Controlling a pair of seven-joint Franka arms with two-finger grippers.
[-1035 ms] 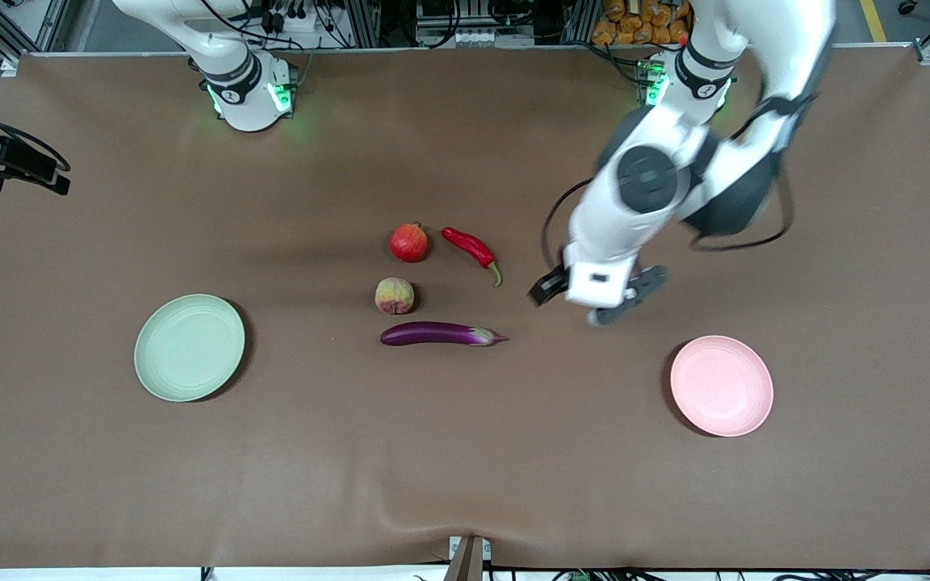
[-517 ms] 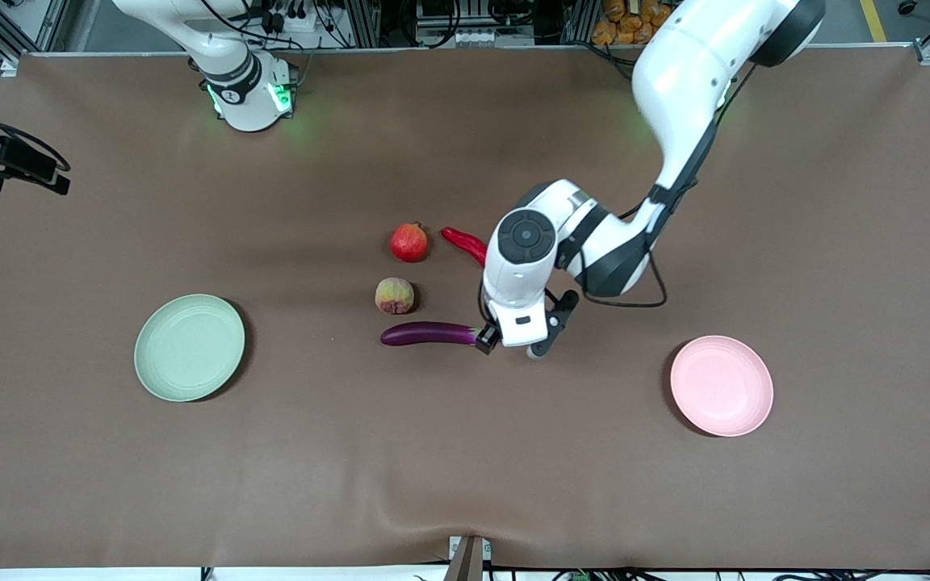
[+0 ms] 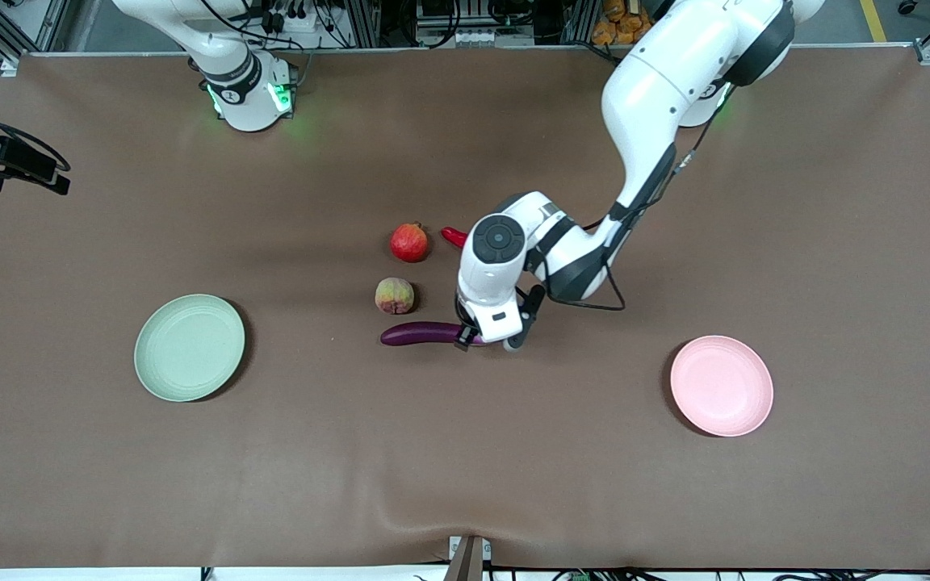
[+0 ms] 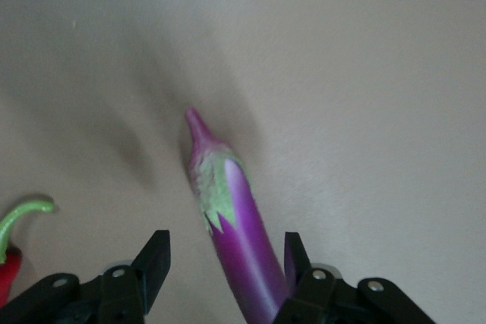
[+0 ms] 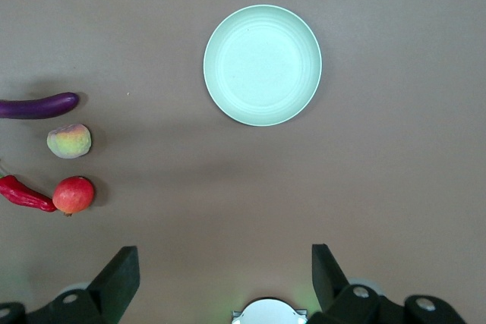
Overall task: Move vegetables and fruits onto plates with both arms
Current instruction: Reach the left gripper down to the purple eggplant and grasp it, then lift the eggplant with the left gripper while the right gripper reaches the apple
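The purple eggplant (image 3: 421, 332) lies on the table, nearer the front camera than the peach (image 3: 394, 296) and the red pomegranate-like fruit (image 3: 409, 242). My left gripper (image 3: 471, 337) is low over the eggplant's stem end and open. In the left wrist view the eggplant (image 4: 235, 218) lies between the open fingers of that gripper (image 4: 227, 246), close against one finger. The left arm hides most of the red chili (image 3: 454, 236). The green plate (image 3: 189, 347) and the pink plate (image 3: 721, 386) are bare. My right gripper (image 5: 224, 263) waits open high above the table, and its view shows the green plate (image 5: 262, 64).
The right arm's base (image 3: 251, 97) stands at the table's back edge. My black right gripper (image 3: 5, 165) juts in at the right arm's end of the table. The brown cloth (image 3: 465, 468) has a small ripple near the front edge.
My left arm has swung from near the pink plate to the eggplant and come down over its stem end, covering most of the chili. The right arm has not moved.
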